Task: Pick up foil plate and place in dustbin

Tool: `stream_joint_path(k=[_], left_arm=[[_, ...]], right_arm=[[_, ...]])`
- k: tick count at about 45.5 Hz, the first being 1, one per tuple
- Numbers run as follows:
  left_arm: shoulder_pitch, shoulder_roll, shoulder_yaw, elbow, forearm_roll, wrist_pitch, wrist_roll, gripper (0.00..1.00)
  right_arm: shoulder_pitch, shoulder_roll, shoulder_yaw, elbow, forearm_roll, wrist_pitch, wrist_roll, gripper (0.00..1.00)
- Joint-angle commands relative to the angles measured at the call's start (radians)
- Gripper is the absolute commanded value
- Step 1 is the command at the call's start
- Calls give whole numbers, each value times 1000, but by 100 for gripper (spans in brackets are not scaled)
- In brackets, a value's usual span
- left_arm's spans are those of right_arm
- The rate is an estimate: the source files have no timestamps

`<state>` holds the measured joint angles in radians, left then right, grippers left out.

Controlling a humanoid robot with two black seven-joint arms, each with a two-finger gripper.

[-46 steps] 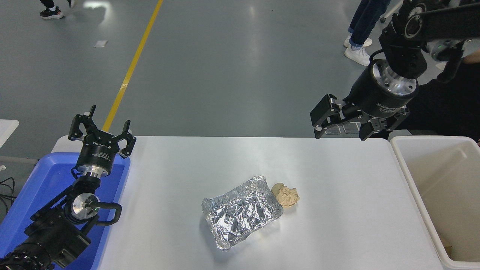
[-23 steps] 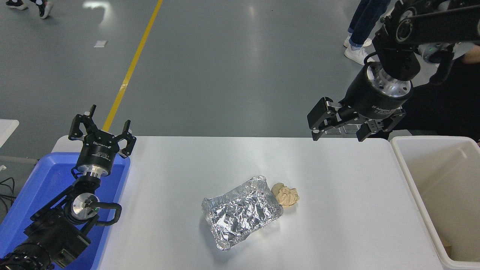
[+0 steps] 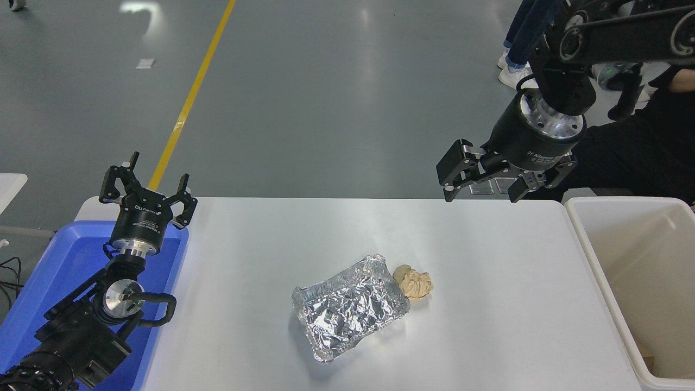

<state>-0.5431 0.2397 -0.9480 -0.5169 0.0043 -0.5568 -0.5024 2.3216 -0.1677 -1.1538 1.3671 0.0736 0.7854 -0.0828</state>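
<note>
The foil plate (image 3: 350, 307), a crinkled silver tray, lies on the white table (image 3: 260, 250) near the middle front. The dustbin (image 3: 594, 250), a large off-white bin with a beige inside, stands at the table's right end. My right gripper (image 3: 479, 194) is open and empty, high above the table's far right edge, well away from the plate. My left gripper (image 3: 146, 187) is open and parked at the lower left above a blue tub.
A small tan crumpled paper lump (image 3: 414, 282) touches the plate's right end. A blue plastic tub (image 3: 65, 266) sits at the table's left edge. A person's legs and white shoes (image 3: 516, 60) stand on the floor at the top right.
My right gripper has moved a little to the left, still open and empty. The plate, the paper lump and the left arm have not moved.
</note>
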Motion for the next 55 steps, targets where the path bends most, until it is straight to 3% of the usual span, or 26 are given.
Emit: stream_joint_path(k=[1, 6, 40, 48, 55], left_arm=[[-2, 0, 0, 0, 0, 0, 1, 98], [-2, 0, 0, 0, 0, 0, 1, 98], [-2, 0, 0, 0, 0, 0, 1, 98], [-2, 0, 0, 0, 0, 0, 1, 98], [-2, 0, 0, 0, 0, 0, 1, 98]], right_arm=[[-7, 2, 0, -8, 54, 0, 2, 100], [-8, 4, -12, -11, 126, 0, 2, 100], [-94, 10, 126, -19, 127, 0, 2, 100], [-169, 66, 146, -82, 111, 0, 0, 100], [-258, 135, 146, -163, 5, -18, 0, 100]])
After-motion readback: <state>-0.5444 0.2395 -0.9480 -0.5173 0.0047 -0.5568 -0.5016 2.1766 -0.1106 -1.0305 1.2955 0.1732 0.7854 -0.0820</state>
